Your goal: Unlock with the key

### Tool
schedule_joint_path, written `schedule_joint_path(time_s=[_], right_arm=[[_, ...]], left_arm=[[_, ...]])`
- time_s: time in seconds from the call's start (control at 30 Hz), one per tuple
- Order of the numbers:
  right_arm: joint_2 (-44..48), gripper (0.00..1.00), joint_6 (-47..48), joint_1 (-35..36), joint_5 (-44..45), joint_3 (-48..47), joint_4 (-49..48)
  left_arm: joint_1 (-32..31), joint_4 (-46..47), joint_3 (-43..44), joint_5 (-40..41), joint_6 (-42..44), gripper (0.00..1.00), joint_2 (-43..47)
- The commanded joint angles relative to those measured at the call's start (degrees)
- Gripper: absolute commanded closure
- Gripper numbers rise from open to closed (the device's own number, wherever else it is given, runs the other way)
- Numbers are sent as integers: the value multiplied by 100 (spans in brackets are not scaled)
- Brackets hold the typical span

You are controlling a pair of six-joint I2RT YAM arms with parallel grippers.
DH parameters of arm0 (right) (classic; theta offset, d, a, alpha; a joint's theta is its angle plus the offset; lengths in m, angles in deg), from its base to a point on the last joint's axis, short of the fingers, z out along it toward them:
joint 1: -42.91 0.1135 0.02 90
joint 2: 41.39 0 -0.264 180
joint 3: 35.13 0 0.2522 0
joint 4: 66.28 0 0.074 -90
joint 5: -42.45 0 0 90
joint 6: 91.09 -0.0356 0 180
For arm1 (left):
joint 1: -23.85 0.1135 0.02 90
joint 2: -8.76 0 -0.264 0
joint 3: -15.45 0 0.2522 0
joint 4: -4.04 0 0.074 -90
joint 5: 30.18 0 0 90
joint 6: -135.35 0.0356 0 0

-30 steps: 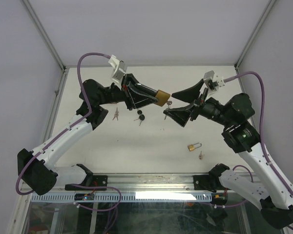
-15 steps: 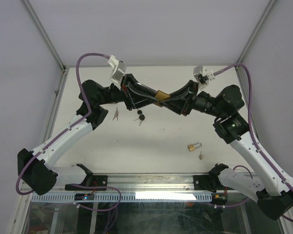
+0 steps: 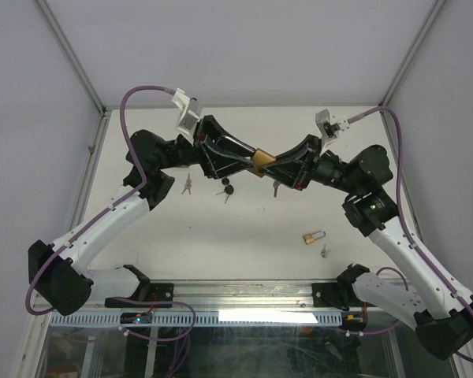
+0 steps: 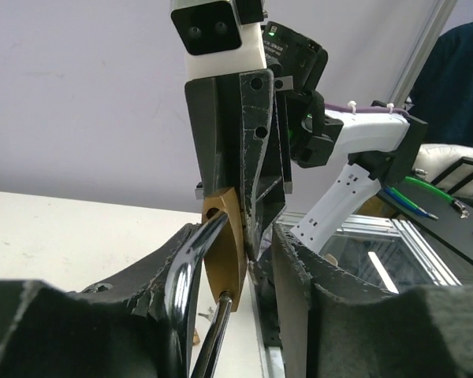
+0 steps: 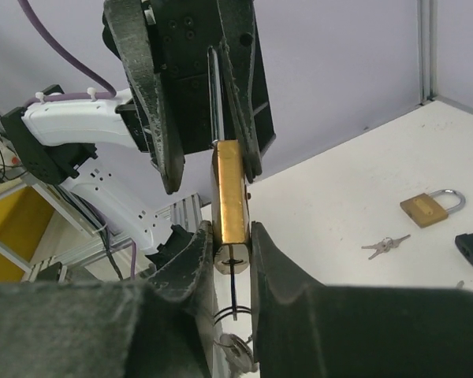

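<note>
Right wrist, near: the right fingers (image 5: 274,268), low in the frame, are clamped on both flat sides of the padlock (image 5: 230,193) at its keyhole end.
Key: the key (image 3: 276,187) sits in the keyhole and dangles with its ring below the body, at the centre of the top view.
Padlock: held in mid-air between both arms, above the counter (image 3: 244,228). The body is upright at frame centre, and the shackle (image 4: 191,264) points away toward the left arm.
Left fingers: the left fingers (image 4: 307,272) stand part open around the shackle. A gap shows on one side, so they seem to cage it rather than grip it.
Why so: the lock is probably raised so both arms can reach it, one to steady the body and one to turn. Nothing grips the key yet.
Counter, far: a spare padlock (image 5: 431,206) lies at the right with loose keys (image 5: 386,246) near it, and neither arm touches them.
</note>
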Motion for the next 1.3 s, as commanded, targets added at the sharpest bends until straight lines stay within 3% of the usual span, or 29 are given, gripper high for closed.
schedule_joint_path(time_s=[0.0, 0.17, 0.33, 0.4, 0.47, 0.53, 0.6, 0.77, 0.9, 0.93, 1.0, 1.03, 1.1, 1.17, 1.27], right_arm=[[234, 100, -595, -98, 311, 24, -494], [318, 100, -687, -175, 274, -45, -78], [324, 100, -704, -350, 91, -138, 416], [275, 100, -814, -433, -1, -147, 543], [235, 100, -1005, -506, -106, -140, 488], [195, 100, -1163, -558, -181, -142, 432], [119, 100, -1273, -607, -251, -196, 462], [-451, 100, -2128, -925, -580, -376, 781], [-975, 100, -3132, -1204, -644, -173, 1083], [-1076, 89, -3416, -1276, -640, -43, 1018], [-1250, 48, -3832, -1378, -617, 217, 726], [-1314, 32, -3891, -1398, -567, 266, 692], [-1396, 9, -3656, -1436, -338, 243, 1009], [-1434, 1, -3013, -1482, 22, 5, 1815], [-1435, 0, -2025, -1504, 464, -344, 2958]], left_arm=[[7, 54, -9, 107, 101, 60, 210], [262, -396, 83, -267, 589, 76, 299], [479, -1127, 184, -551, 1784, 69, 603], [483, -1658, 337, -585, 2537, 71, 732], [487, -2203, 456, -692, 3215, 82, 807], [486, -2527, 516, -848, 3744, 100, 836], [484, -2753, 532, -1068, 4190, 100, 866], [442, -3565, 493, -1306, 6253, 100, 1084], [430, -3642, 549, -1122, 6919, 100, 1195], [430, -3679, 599, -1077, 6859, 100, 1184], [424, -3754, 661, -945, 6413, 100, 1156], [431, -3760, 656, -855, 6059, 100, 1151], [424, -3831, 610, -705, 5285, 100, 1169], [429, -3864, 464, -412, 4476, 100, 1203], [447, -4361, 369, 201, 4090, 100, 1209]])
